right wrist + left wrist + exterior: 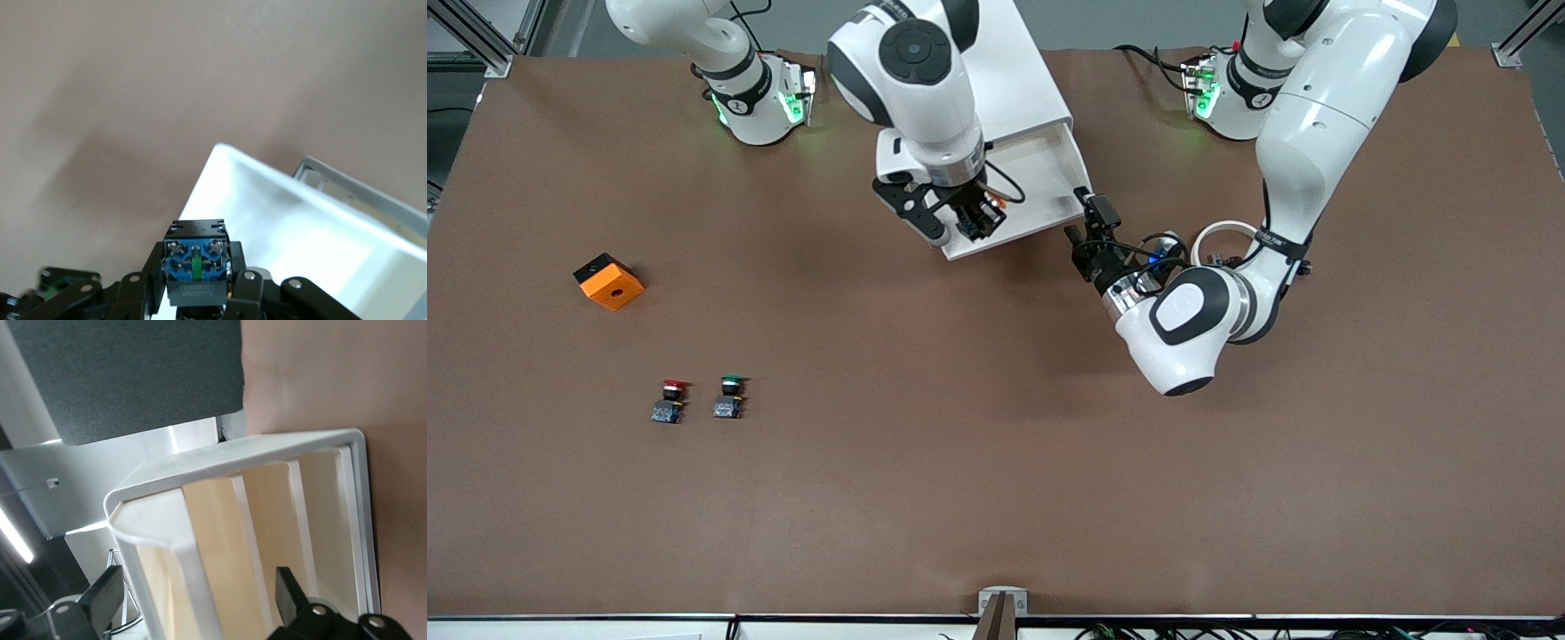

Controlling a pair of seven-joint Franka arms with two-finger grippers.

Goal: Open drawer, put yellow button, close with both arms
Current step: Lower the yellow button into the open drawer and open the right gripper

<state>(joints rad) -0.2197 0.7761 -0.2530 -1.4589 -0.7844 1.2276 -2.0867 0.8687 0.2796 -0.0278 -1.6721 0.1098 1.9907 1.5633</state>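
Note:
The white cabinet (1018,80) stands between the arms' bases with its top drawer (1049,178) pulled out, white inside. My right gripper (965,220) hangs over the open drawer's front edge, shut on the yellow button (980,216). In the right wrist view the button's blue base (195,263) sits between the fingers above the drawer's white inside (300,247). My left gripper (1083,222) is open and empty beside the drawer's front corner toward the left arm's end. The left wrist view shows its open fingers (290,593) on either side of the cabinet's cream drawer fronts (267,520).
An orange block (609,282) lies toward the right arm's end. A red-capped button (670,402) and a green-capped button (730,397) stand side by side nearer the front camera. A white ring (1227,233) lies by the left arm's wrist.

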